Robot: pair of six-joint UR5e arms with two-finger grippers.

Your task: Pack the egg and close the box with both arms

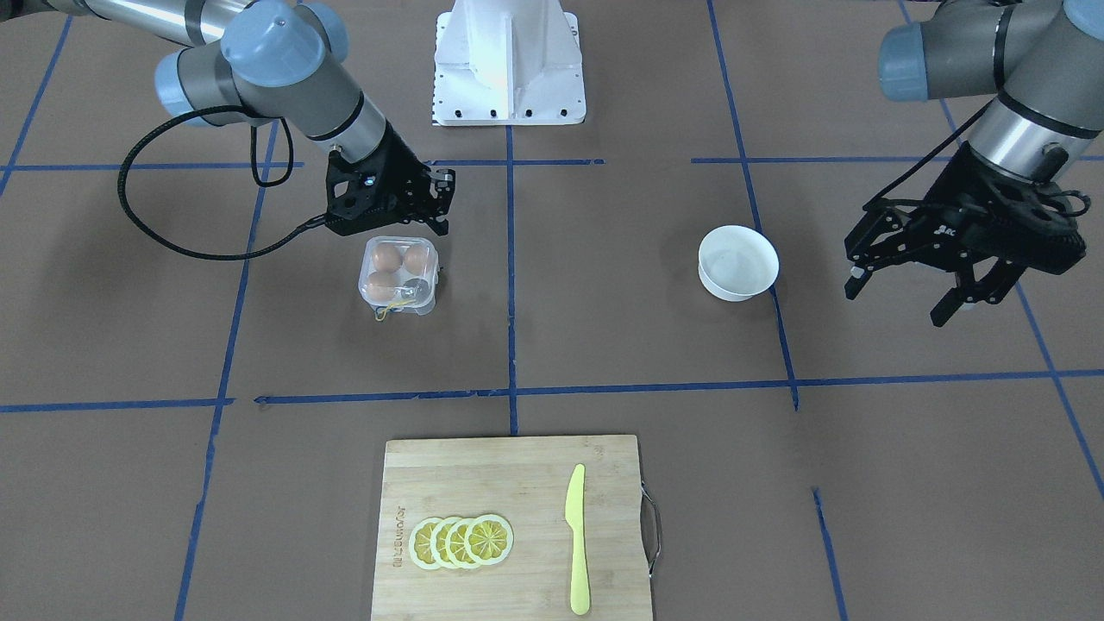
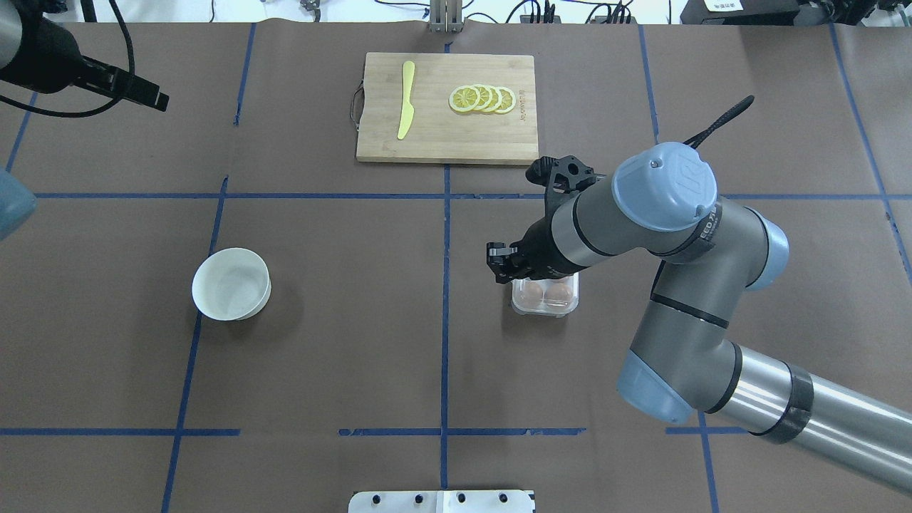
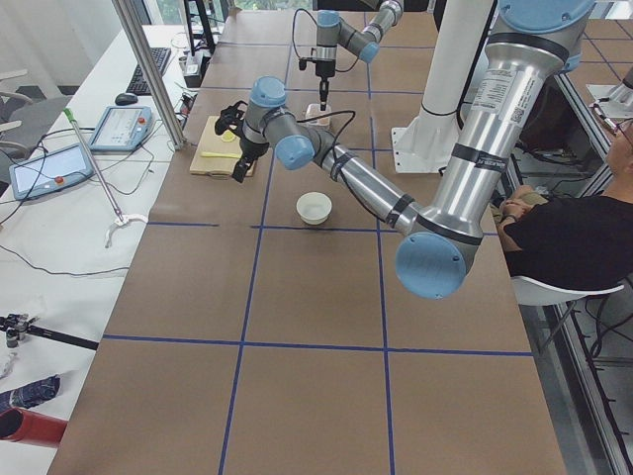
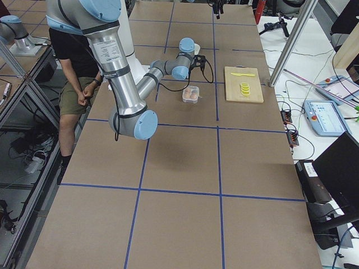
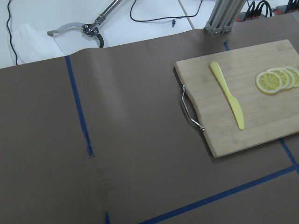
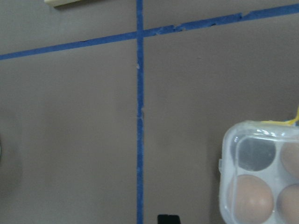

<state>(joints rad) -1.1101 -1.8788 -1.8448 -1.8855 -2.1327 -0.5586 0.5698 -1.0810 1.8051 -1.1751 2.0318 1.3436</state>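
Note:
The clear four-cell box stands on the brown table with its lid down over three brown eggs; one cell is empty and the yellow string hangs at its front. The right wrist view shows the box at the lower right. My right gripper hovers a little above the box, toward the table's middle, fingers together and holding nothing; from overhead it sits at the box's edge. My left gripper is open and empty, raised far off to the side of the white bowl.
A white bowl stands between the two grippers. A bamboo cutting board with lemon slices and a yellow knife lies at the front edge. The white robot base is at the back. Blue tape lines cross the table.

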